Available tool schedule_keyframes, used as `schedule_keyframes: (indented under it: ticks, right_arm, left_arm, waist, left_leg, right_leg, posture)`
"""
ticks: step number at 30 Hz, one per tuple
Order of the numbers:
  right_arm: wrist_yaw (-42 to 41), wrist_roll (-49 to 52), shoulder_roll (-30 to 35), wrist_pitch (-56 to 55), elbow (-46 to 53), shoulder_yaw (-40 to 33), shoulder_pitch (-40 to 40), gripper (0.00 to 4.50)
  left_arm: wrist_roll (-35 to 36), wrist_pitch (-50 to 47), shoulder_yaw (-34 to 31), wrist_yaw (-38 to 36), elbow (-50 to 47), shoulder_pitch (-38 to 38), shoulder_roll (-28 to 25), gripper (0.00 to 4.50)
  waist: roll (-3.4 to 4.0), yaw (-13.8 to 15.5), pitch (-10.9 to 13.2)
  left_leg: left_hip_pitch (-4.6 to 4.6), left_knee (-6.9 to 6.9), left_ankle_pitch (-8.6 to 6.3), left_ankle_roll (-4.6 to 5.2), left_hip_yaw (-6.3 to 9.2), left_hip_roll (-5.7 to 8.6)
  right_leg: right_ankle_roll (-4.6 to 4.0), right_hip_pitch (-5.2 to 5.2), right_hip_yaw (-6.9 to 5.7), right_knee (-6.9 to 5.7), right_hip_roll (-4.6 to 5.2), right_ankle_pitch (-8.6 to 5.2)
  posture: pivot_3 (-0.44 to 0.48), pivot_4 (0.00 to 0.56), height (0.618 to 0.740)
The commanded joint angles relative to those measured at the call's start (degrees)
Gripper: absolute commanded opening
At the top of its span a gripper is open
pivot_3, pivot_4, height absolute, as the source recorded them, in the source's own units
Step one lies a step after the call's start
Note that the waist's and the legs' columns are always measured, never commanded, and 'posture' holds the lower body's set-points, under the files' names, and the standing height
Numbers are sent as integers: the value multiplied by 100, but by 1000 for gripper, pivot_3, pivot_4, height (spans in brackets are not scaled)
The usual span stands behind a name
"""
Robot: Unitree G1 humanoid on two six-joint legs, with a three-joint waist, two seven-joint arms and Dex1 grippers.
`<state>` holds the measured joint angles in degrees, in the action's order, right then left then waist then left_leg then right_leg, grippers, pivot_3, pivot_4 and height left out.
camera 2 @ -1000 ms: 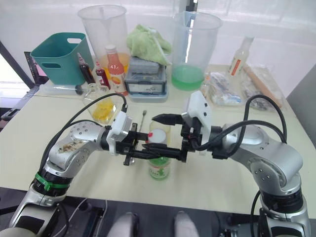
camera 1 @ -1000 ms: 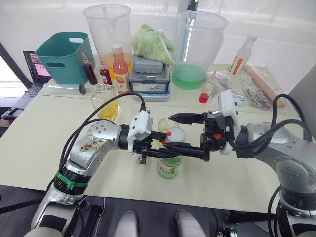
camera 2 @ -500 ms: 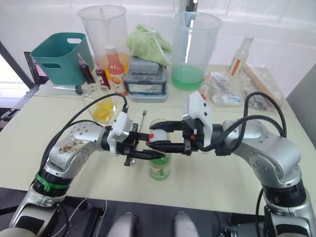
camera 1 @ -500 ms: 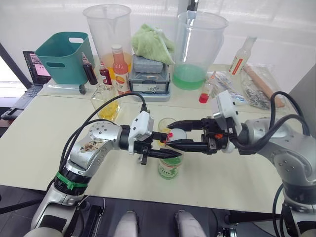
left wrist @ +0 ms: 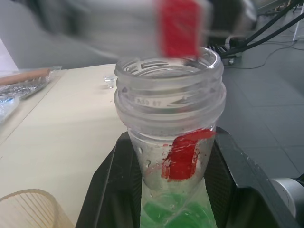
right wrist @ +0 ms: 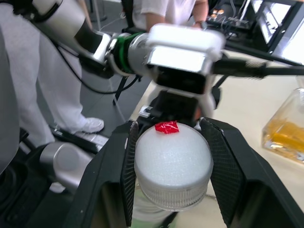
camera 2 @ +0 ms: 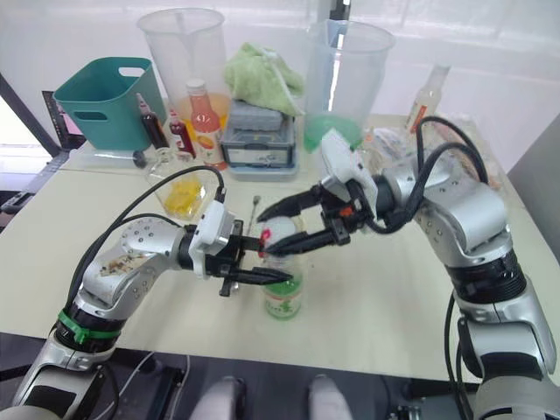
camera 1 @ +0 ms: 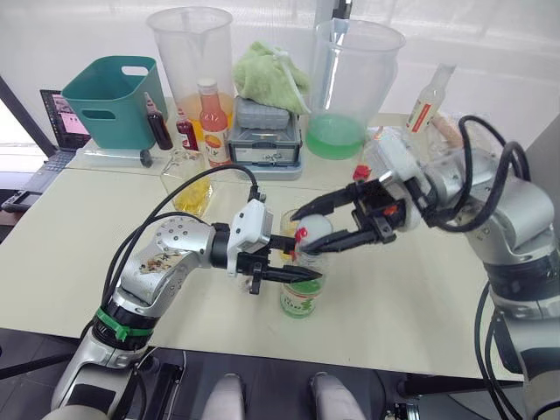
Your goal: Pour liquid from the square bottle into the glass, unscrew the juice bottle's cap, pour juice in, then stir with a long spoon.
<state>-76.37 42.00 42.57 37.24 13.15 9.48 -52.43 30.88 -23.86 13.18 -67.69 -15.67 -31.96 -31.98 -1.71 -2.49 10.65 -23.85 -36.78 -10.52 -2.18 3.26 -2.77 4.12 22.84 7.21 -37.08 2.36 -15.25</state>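
The juice bottle with the green label stands near the table's front edge, and my left gripper is shut on its neck. Its mouth is open in the left wrist view. Just above it, my right gripper is shut on the white cap, whose red mark faces the right wrist camera. The small glass stands right behind the bottle. The square bottle with yellow liquid sits to the left. The long spoon lies flat to the left of the glass.
Two big clear measuring jugs, a teal basket, a pale-capped pink-orange bottle, a green cloth on a grey box and a slim red-label bottle line the back. A person stands on my side of the table.
My right gripper went from wide open around the cap to shut on it, then its wrist turned and rose, taking the cap off the neck. The left gripper held the bottle still.
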Motion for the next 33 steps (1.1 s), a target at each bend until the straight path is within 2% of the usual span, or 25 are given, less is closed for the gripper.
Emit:
schedule_keyframes:
  ticks: [1,8,15,19,23,28,33]
  right_arm:
    - [168,382,-53,338,246,-366,-137,1693]
    - [795,261,289,447,-182,-1179,173,1693]
    - [2087,-832,470,-508,-1397,-2155,914,1693]
    - [2806,-1318,495,-675,-1568,-2395,1384,1693]
    - [3612,-1792,312,-812,-1711,-2503,1809,1693]
    - [4854,-2282,-307,-915,-2082,-2644,2237,1693]
    - [5398,-2446,-777,-1241,-2775,-2730,2243,1693]
  left_arm:
    - [-313,-104,156,99,109,124,-99,1400]
    - [-326,-71,186,87,192,67,-47,1400]
    - [-282,-105,151,109,99,145,-73,1400]
    - [-257,-111,86,98,78,216,-123,1400]
    - [-260,-124,15,125,87,265,-151,1400]
    - [-167,-182,-94,169,-52,378,-193,1400]
    - [-77,-240,-195,282,-193,468,-202,1400]
  waist:
    - [0,-1,0]
    - [0,23,0]
    - [0,14,0]
    - [1,-2,0]
    - [3,-30,-2]
    - [4,-34,-3]
    - [10,-68,-3]
  left_leg:
    - [0,0,0,0,-1,0]
    - [-1,0,0,0,-1,1]
    - [0,1,0,0,-4,3]
    - [0,4,0,0,-6,4]
    - [2,6,0,0,-7,4]
    - [8,5,0,0,-8,5]
    - [5,6,0,0,-9,5]
  right_leg:
    - [0,0,0,0,0,0]
    - [0,-3,0,2,1,0]
    - [1,-2,3,3,3,0]
    - [1,0,4,3,5,1]
    - [2,0,7,1,5,1]
    - [2,-10,9,2,5,1]
    - [2,-4,11,1,5,2]
  posture:
    - [0,150,723]
    - [0,150,723]
    - [0,150,723]
    - [0,150,723]
    - [0,150,723]
    - [0,150,723]
    - [0,150,723]
